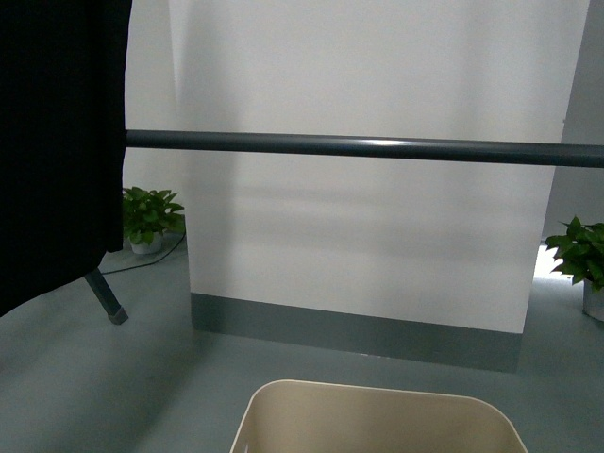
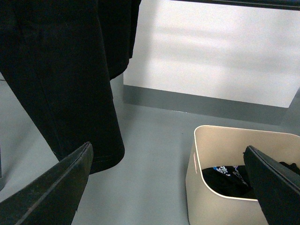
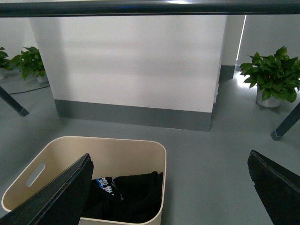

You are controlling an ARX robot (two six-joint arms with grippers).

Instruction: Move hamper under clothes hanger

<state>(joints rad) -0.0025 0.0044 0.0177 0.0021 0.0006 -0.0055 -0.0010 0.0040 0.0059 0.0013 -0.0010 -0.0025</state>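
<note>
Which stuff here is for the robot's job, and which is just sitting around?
For the job:
- hamper, cream tub with dark clothes inside
- clothes hanger, grey bar with a black T-shirt hanging in front of it
- left claw and right claw, both open, holding nothing

Just sitting around:
- potted plants
- white wall
- grey floor

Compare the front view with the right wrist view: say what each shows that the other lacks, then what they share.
Only the front view shows the black T-shirt hanging in front of the bar's left end. Only the right wrist view shows the dark clothing inside the hamper, its slot handle, and the open right gripper with its fingers spread wide. Both show the clothes hanger bar, the hamper, the white wall, the grey floor and potted plants.
</note>
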